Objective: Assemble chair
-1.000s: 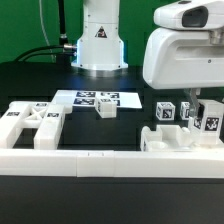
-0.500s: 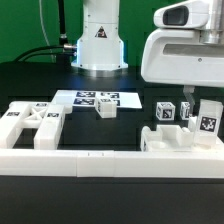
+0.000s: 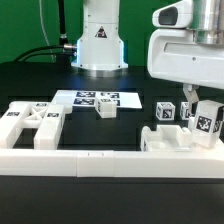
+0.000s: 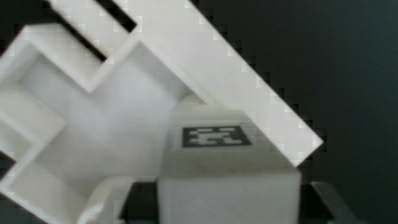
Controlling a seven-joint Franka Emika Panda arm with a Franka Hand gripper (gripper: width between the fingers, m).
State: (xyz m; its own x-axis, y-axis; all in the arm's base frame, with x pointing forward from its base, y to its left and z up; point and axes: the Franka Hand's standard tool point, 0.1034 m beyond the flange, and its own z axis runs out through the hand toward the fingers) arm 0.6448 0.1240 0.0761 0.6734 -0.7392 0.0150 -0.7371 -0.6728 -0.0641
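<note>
Glossy white rounded arm [image 3: 186,55]; black-triangle base sticker [image 3: 100,34].

Six chair pieces [image 3: 30,125], one marker board [image 3: 88,98], one rail [image 3: 70,160]

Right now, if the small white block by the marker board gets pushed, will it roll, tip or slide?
The small white block looks squat and flat-sided, so it would probably slide rather than roll or tip. It seems matte plastic, likely stiff. Being small, it is probably light and may skid on the dark table.
</note>
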